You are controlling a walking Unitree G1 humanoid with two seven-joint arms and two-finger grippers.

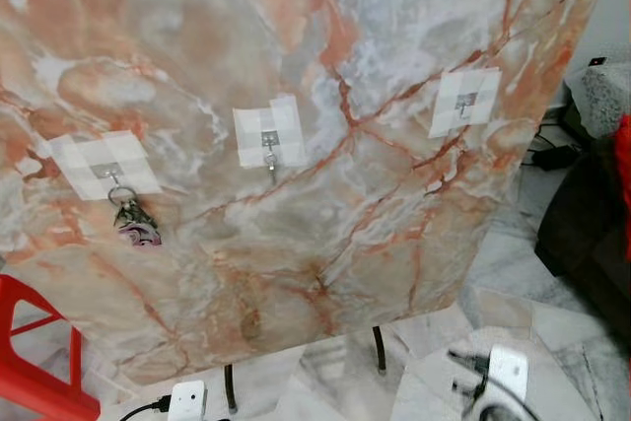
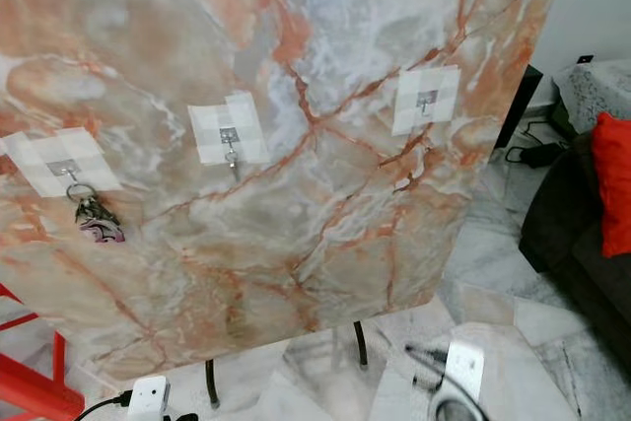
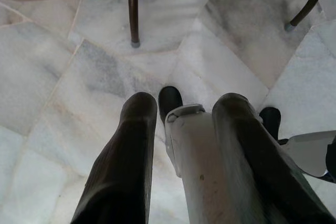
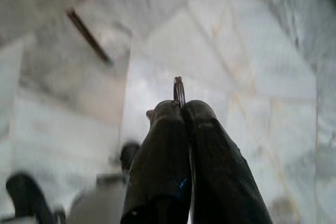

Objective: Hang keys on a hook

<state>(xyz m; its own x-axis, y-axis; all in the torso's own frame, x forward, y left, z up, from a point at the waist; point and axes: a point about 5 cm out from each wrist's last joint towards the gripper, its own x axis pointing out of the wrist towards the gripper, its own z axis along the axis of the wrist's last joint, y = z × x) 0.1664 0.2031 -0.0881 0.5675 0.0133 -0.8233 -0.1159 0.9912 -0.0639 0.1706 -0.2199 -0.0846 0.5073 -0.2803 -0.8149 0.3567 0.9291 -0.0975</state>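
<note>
Nearest, in the right wrist view, the right gripper has its two long black fingers pressed together, pinching a thin metal key ring that pokes out edge-on above the tips; any keys below it are hidden. In the left wrist view, the left gripper hangs idle with its fingers parted and nothing between them, pointing at the glossy pale marble floor. Farther off, the head view shows an upright board with a smooth pink-and-grey marble pattern on thin dark legs. Three small metal hooks sit on square translucent adhesive pads: the left hook at nine o'clock already carries a bunch of keys, the middle hook near centre holds a small key and the right hook at two o'clock is bare. The risk, as I judge it: the ring is held by a narrow edge, so it may twist or slip while being raised, or miss the small hook.
</note>
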